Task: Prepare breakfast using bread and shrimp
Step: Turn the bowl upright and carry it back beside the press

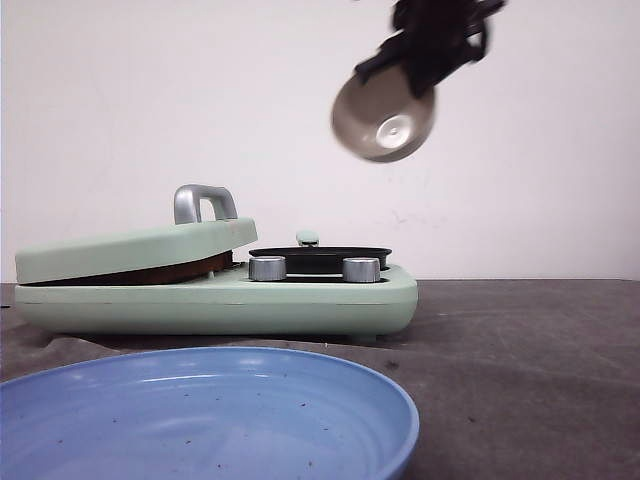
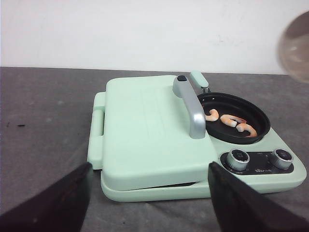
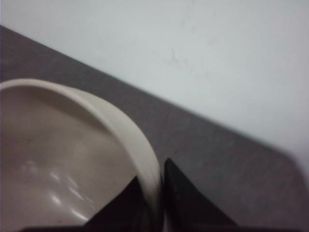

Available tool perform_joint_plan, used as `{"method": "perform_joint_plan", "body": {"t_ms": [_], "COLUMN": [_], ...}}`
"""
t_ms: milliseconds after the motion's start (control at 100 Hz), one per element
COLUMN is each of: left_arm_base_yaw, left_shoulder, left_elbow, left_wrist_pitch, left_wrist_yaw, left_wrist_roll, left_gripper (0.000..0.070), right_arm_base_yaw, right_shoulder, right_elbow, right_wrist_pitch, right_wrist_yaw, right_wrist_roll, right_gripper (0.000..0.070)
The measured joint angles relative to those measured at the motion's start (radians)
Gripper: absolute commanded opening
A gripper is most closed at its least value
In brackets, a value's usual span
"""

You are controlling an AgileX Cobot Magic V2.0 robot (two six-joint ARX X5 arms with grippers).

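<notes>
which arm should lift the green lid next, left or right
Left, probably. Its gripper is open and empty, facing the lid handle. The right gripper is shut on a bowl held high.

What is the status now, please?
Right gripper shut on bowl rim, held high and tilted. Left gripper open, empty, facing cooker. Shrimp in pan. Bread not visible; cooker lid down.

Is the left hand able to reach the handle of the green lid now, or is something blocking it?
Probably yes. The left hand is open and empty, facing the closed lid, and nothing lies between it and the silver handle. The right hand holds a bowl high above.
</notes>
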Motion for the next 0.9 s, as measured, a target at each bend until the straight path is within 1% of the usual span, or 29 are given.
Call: {"method": "perform_joint_plan", "body": {"t_ms": [110,150,190,220,350,520,660,900], "left_arm_base_yaw": [0.0,0.0,0.0,0.0,0.0,0.0,0.0,0.0], "left_shoulder": [0.0,0.0,0.0,0.0,0.0,0.0,0.0,0.0], "left_elbow": [0.0,0.0,0.0,0.0,0.0,0.0,0.0,0.0], "left_wrist_pitch": [-0.006,-0.006,-0.006,-0.007,-0.008,-0.008,-0.009,-0.01], "left_wrist_yaw": [0.0,0.0,0.0,0.0,0.0,0.0,0.0,0.0], "left_wrist_roll": [0.0,0.0,0.0,0.0,0.0,0.0,0.0,0.0], "left_gripper": [0.0393,0.0393,0.0393,0.0393,0.0393,0.0393,0.0393,0.0393], "right_arm_base_yaw": [-0.071,-0.106,-0.135,-0.164,-0.27,-0.374,-0.425,-0.438], "right_shoulder": [-0.079,-0.099,-0.108,-0.112,-0.11,-0.09,-0.029,0.092], "right_elbow": [0.002,0.011,0.019,0.026,0.029,0.029,0.029,0.029], "right_wrist_pitch": [-0.109,-0.162,-0.201,-0.238,-0.368,-0.471,-0.542,-0.561], "right_wrist_yaw": [-0.129,-0.192,-0.245,-0.302,-0.491,-0.683,-0.754,-0.757], "right_wrist_roll": [0.139,0.188,0.219,0.244,0.309,0.356,0.353,0.322], "right_gripper": [0.0004,0.0004,0.0004,0.0004,0.0004,0.0004,0.0004,0.0004]}}
